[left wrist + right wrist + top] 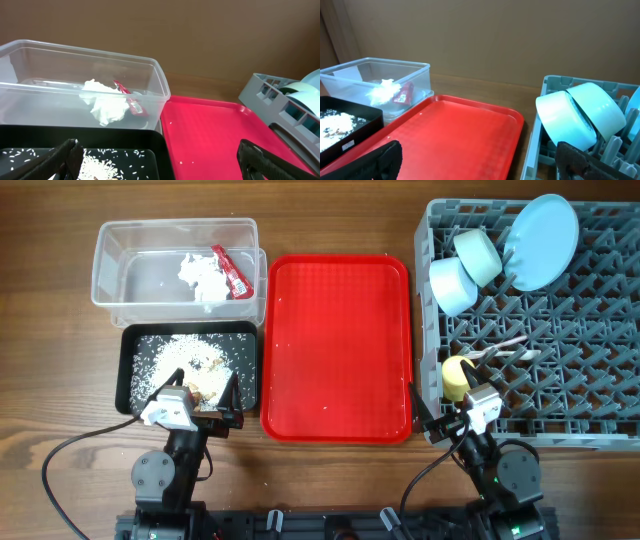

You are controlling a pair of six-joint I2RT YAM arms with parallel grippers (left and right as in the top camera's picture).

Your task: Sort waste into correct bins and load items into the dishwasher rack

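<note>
Left gripper (160, 167): jaws wide apart, empty.
Right gripper (482, 167): jaws wide apart, empty.
Under left gripper: matte black tray (128, 370) holding rice crumbs (160, 360) and beige scraps (208, 385).
Beyond it: clear tub (110, 270) with crumpled tissue (200, 275) and glossy wrapper (230, 270).
Ahead of right gripper: pegged grey rack (600, 380) holding plate (545, 225), mint bowl (478, 255), blue bowl (452, 285), yellow cup (455, 375), cutlery (497, 350).
Progress: apparently finished.

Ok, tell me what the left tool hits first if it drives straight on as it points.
Probably the near wall of the clear tub: the open left tool sits over the black tray, aimed across it at the tub. Depth is hard to judge.
</note>
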